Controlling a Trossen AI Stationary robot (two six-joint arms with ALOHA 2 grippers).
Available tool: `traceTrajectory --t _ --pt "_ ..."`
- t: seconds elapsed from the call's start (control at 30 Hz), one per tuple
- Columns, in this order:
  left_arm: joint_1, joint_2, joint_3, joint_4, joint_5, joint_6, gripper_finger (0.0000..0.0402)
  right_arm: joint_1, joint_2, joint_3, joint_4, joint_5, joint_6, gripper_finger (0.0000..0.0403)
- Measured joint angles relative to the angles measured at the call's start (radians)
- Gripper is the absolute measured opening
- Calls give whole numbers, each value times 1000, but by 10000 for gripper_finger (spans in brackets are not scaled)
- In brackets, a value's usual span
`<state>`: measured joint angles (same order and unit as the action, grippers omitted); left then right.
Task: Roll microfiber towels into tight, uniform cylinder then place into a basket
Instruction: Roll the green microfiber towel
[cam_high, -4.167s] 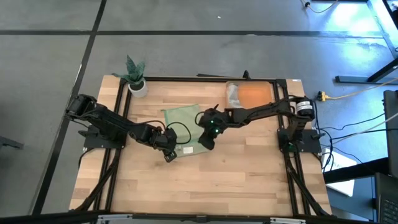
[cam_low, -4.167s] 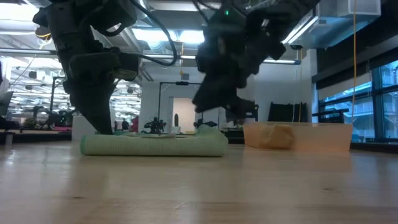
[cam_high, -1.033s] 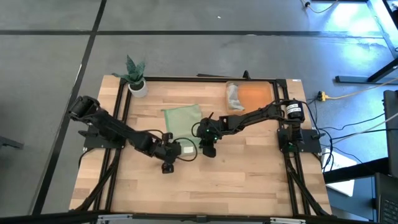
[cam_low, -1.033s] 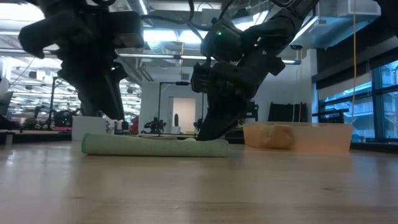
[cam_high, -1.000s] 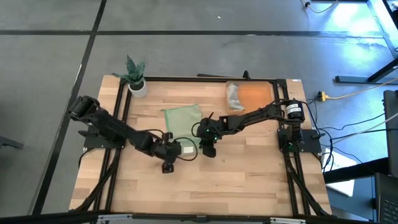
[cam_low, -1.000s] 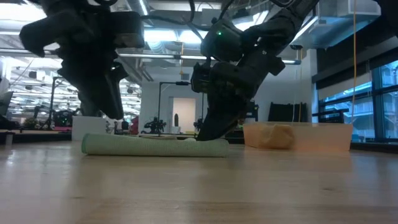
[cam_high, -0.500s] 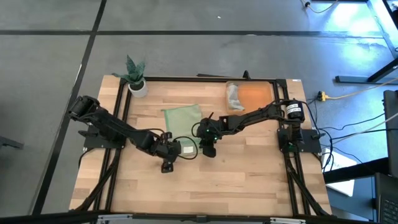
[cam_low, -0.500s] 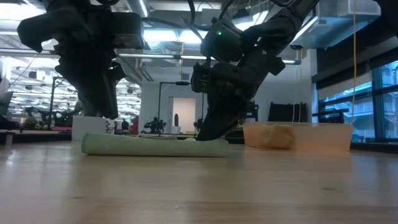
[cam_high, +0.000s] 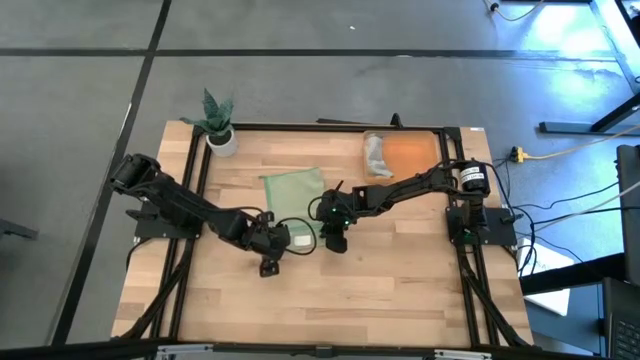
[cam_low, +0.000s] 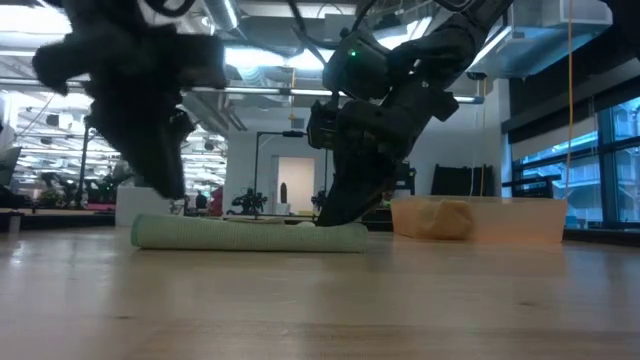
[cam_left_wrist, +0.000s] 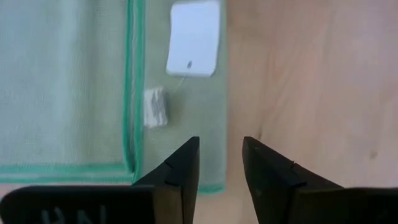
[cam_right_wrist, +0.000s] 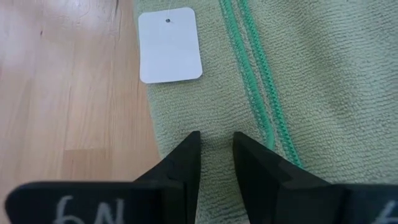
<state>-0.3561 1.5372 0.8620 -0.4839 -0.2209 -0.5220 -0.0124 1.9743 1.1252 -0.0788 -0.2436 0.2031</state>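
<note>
The green towel (cam_high: 296, 198) lies flat near the table's (cam_high: 400, 290) middle, folded, with its long axis running from the far side toward the near edge; the arms cover that near edge in the high view. A white tag (cam_left_wrist: 194, 38) rests on the edge. The left gripper (cam_left_wrist: 219, 163) hovers over the towel's corner, jaws slightly apart and empty. The right gripper (cam_right_wrist: 215, 155) hangs over the same edge beside the tag, jaws narrowly apart. The grey towel (cam_high: 374, 153) sits bunched in the orange basket (cam_high: 410, 153) at the far right.
</note>
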Motion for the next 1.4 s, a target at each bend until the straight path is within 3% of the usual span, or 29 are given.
traceTrajectory --t 1.03,1.27,1.4 --pt "0 -2 -223 256 -9 -68 114 -3 0 0 0 17 -3 97" --pt "0 -5 -262 276 -13 -70 99 -16 0 8 -1 17 2 97" --pt "0 -4 -263 271 -12 -48 63 -19 -5 9 -2 16 -1 97"
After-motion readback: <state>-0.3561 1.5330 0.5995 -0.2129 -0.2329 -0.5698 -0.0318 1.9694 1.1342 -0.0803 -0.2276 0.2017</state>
